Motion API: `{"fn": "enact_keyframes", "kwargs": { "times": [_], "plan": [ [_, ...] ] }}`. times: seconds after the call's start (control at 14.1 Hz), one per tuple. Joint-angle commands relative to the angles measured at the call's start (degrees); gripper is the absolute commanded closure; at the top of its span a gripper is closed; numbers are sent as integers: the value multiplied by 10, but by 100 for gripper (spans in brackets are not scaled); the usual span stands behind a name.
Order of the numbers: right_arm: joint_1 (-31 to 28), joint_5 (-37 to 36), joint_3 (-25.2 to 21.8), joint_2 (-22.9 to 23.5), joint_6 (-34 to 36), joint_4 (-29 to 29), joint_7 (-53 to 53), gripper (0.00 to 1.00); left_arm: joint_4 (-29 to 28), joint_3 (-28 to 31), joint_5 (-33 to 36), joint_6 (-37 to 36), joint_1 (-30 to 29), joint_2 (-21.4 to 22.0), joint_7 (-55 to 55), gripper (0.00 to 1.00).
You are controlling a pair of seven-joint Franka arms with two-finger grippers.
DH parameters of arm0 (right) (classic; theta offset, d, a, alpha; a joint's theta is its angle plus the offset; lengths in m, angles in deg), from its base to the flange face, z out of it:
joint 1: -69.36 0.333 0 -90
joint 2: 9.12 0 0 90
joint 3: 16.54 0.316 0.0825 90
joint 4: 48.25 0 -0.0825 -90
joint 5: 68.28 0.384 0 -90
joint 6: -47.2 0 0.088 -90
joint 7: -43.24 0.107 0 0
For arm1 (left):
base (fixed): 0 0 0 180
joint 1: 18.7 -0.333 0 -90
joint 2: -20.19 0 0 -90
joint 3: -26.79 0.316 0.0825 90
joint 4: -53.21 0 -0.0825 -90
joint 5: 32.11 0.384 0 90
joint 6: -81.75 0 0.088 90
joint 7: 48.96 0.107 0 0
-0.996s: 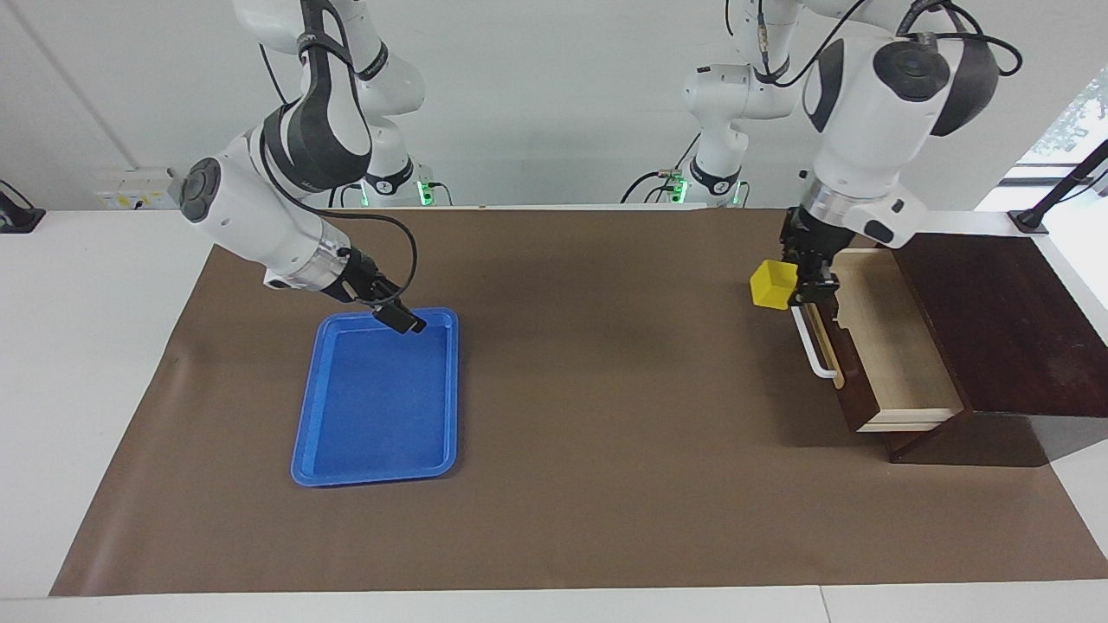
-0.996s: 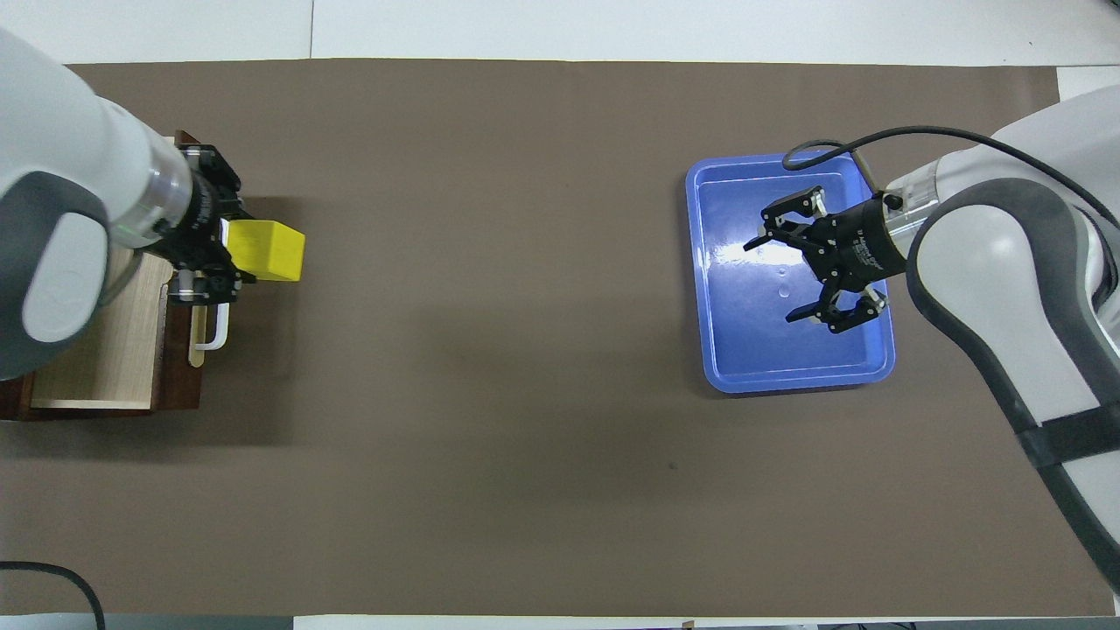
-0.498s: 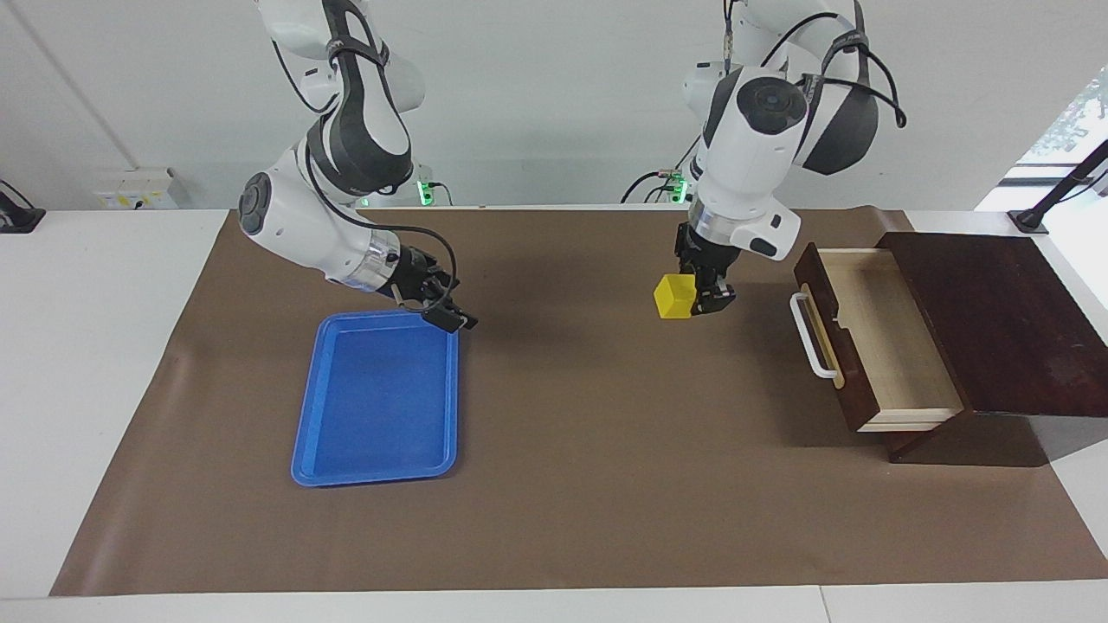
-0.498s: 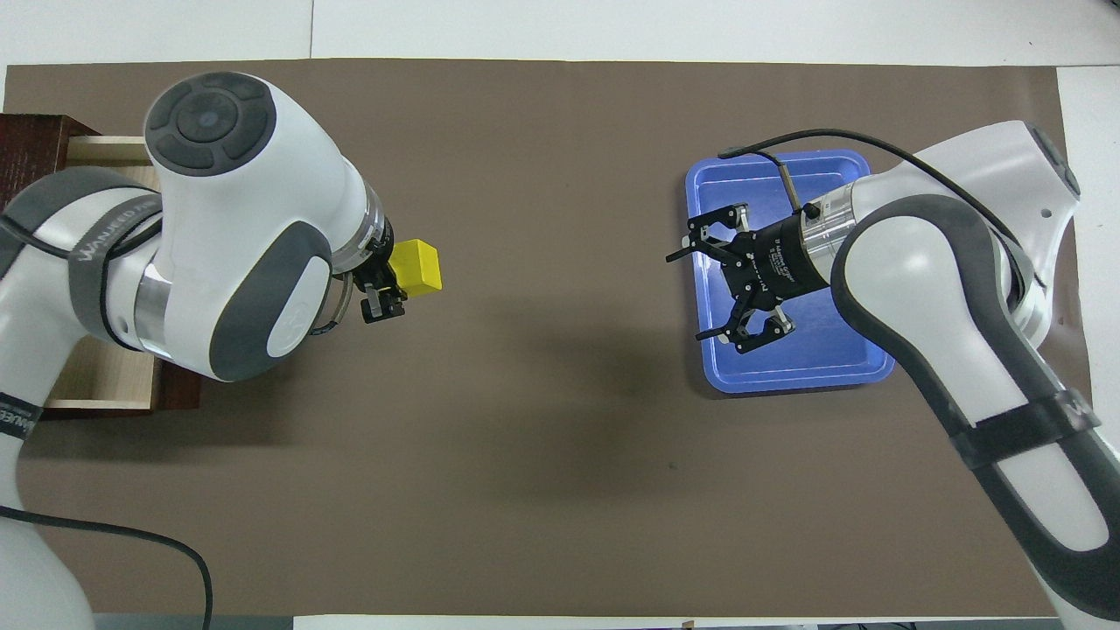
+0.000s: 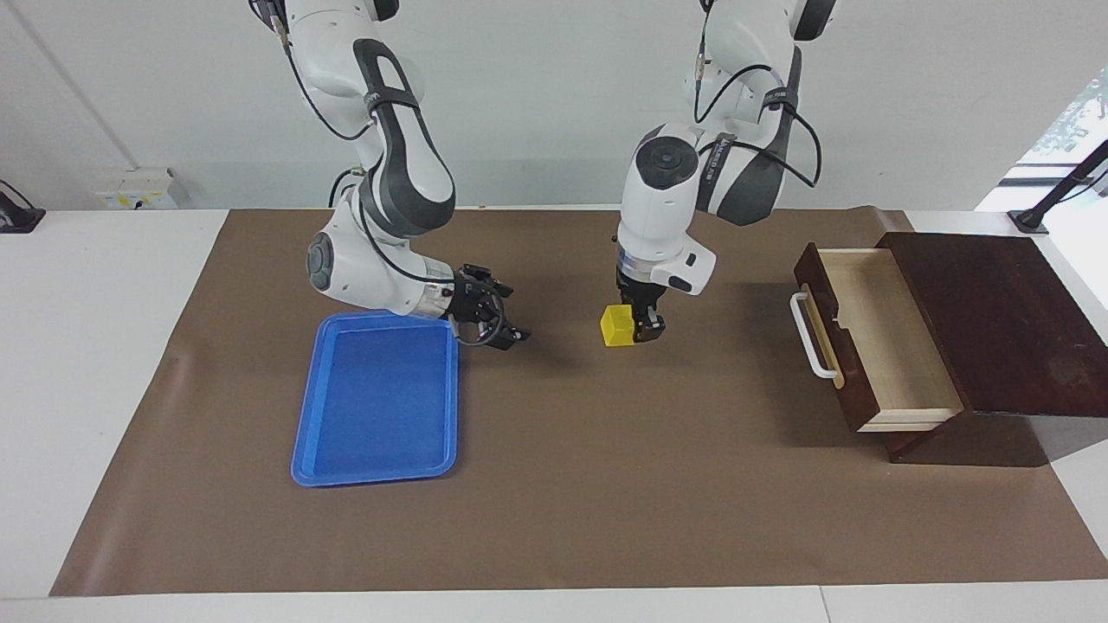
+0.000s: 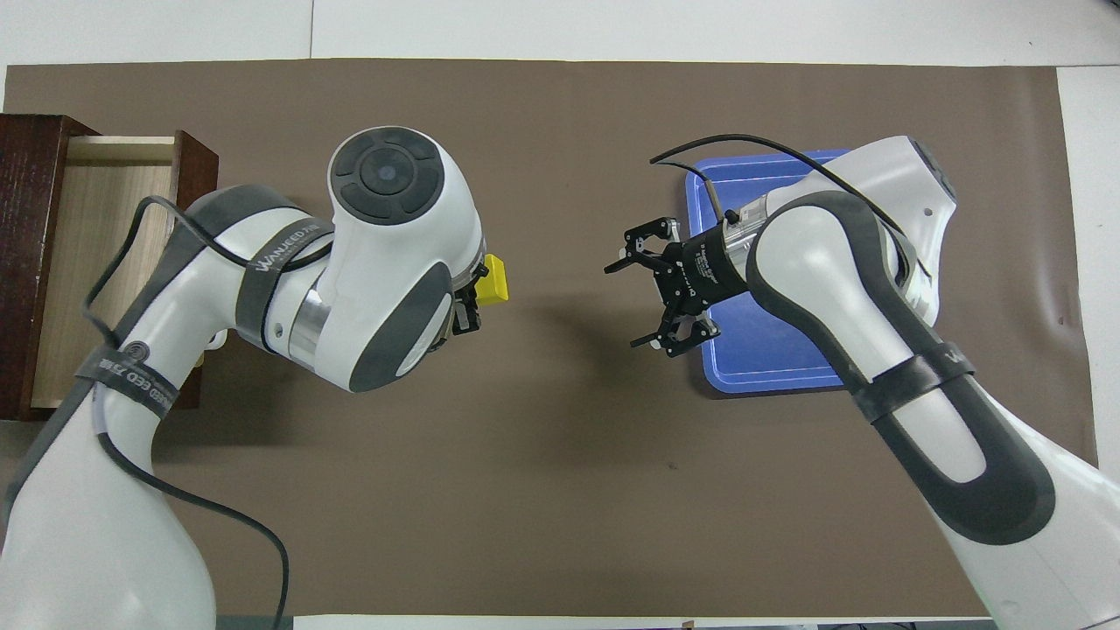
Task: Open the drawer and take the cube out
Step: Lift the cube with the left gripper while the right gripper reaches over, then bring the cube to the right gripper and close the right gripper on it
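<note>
My left gripper (image 5: 639,330) is shut on the small yellow cube (image 5: 618,326) and holds it low over the brown mat near the middle of the table. In the overhead view the cube (image 6: 496,280) sticks out from under the left gripper (image 6: 473,304). The dark wooden drawer (image 5: 883,337) stands pulled open at the left arm's end, its pale inside bare and its white handle (image 5: 810,339) facing the middle. It also shows in the overhead view (image 6: 96,254). My right gripper (image 5: 500,324) is open and empty over the mat between the tray and the cube (image 6: 646,300).
A flat blue tray (image 5: 376,398) lies on the mat toward the right arm's end, with nothing in it; the right arm covers part of it in the overhead view (image 6: 759,350). The dark wooden box (image 5: 995,320) holds the drawer. A brown mat (image 5: 606,484) covers the table.
My left gripper carried the cube from beside the drawer's front toward the table's middle and lowered it. My right gripper moved from over the tray toward the middle, still open.
</note>
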Motion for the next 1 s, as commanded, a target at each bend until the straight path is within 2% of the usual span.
{"fn": "enact_keyframes", "kwargs": {
  "times": [0.0, 0.36, 0.92],
  "plan": [
    [19, 37, 1, 39, -20, 38, 25, 0, 15, 12, 16, -27, 8, -4, -4, 100],
    [30, 110, 1, 64, -28, 46, 29, 0, 9, 11, 18, -25, 9, -4, -10, 100],
    [85, 106, 0, 70, -85, 54, 33, 0, 0, 11, 19, -14, 41, 2, -64, 100]
  ]
}}
